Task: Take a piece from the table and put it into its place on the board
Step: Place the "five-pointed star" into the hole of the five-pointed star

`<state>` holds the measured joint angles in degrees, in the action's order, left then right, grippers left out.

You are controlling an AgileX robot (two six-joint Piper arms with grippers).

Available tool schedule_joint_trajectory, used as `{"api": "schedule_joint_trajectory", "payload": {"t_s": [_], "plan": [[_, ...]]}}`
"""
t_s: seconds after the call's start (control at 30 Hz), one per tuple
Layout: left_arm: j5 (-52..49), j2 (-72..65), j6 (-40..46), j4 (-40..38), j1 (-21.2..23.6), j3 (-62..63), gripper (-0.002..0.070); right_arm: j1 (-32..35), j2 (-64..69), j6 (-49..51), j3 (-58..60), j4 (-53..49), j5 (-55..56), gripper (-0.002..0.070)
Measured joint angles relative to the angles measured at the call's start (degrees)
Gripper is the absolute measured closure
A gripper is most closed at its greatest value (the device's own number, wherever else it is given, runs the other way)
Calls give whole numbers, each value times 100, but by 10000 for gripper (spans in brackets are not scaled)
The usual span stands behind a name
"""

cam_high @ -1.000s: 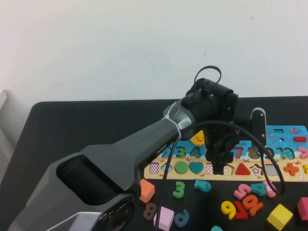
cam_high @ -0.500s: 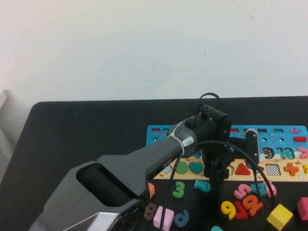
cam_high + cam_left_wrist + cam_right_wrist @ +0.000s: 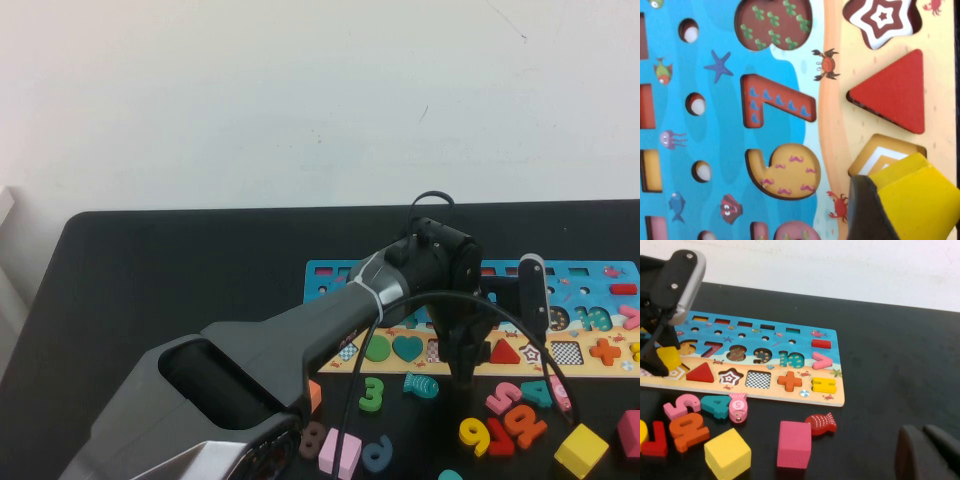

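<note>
— Two arms share the table [image 3: 150,270]; which one is over the board [image 3: 330,275]?
— The left one. It reaches from the near left across to the board's sandy strip, and the left gripper [image 3: 468,362] hangs low over the shape slots, just left of the red triangle [image 3: 504,352].
— And the piece [image 3: 920,197]?
— Clamped in that gripper. The left wrist view shows the yellow block between the fingers [image 3: 867,212], tilted, one edge lying over the pentagon slot [image 3: 880,157] with its white and orange lining. Whether it touches the slot's floor cannot be told. The right wrist view shows the same yellow block at the slot beside the triangle.
— What sits around that slot?
— The triangle is in its own recess next to it, and a star slot [image 3: 882,20] with brown and white rings lies beyond that. On the blue part, the 7 [image 3: 775,97] and 6 [image 3: 785,170] recesses are nearest.
— Where is the right gripper [image 3: 932,452]?
— Near the right, low above bare tabletop, well apart from the board. Its dark fingers lie close together with nothing between them.
— Anything loose nearby?
— A yellow cube [image 3: 727,454], a pink cube [image 3: 794,444], a red fish [image 3: 821,423] and a heap of numbers [image 3: 687,422] lie on the table near the board's near edge
</note>
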<state>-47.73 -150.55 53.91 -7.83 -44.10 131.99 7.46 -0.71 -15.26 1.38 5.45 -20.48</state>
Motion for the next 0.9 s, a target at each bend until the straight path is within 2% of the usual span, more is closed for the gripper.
{"api": "schedule_joint_trajectory", "payload": {"t_s": [0.7, 0.9], "plan": [[41, 0, -43, -136, 0, 0, 354, 0, 0, 0, 0, 0, 0, 657], [1, 0, -458, -299, 27, 0, 354, 0, 0, 0, 0, 0, 0, 657]]}}
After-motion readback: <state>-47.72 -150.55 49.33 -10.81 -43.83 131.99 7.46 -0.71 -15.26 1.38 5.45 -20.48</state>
